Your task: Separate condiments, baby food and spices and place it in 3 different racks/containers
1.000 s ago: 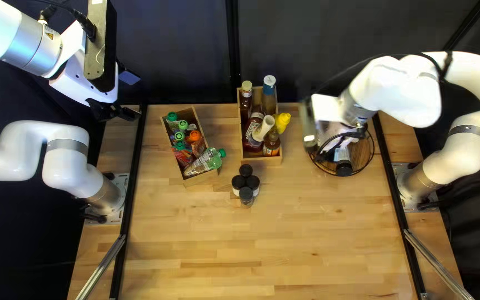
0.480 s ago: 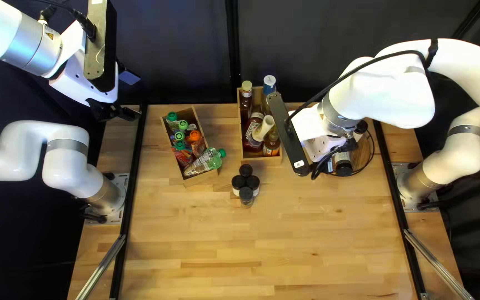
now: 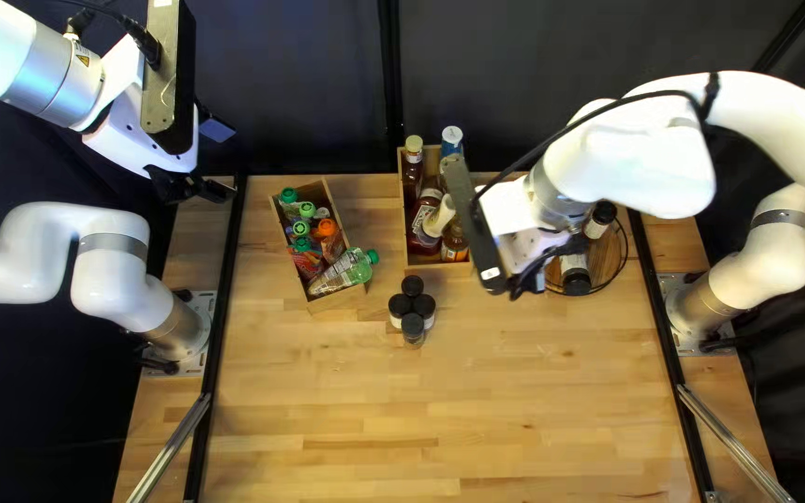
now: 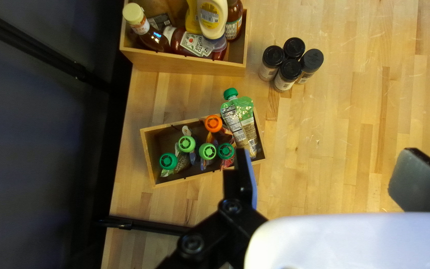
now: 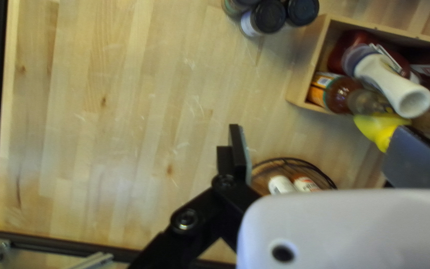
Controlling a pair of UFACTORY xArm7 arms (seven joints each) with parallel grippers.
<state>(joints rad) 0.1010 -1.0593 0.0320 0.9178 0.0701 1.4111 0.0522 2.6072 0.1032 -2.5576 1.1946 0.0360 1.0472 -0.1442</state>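
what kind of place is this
Probably a robotics lab or test workcell: two white robot arms are mounted at opposite sides of a wooden table, dark curtains hang behind it, and the groceries look staged in small wooden boxes.
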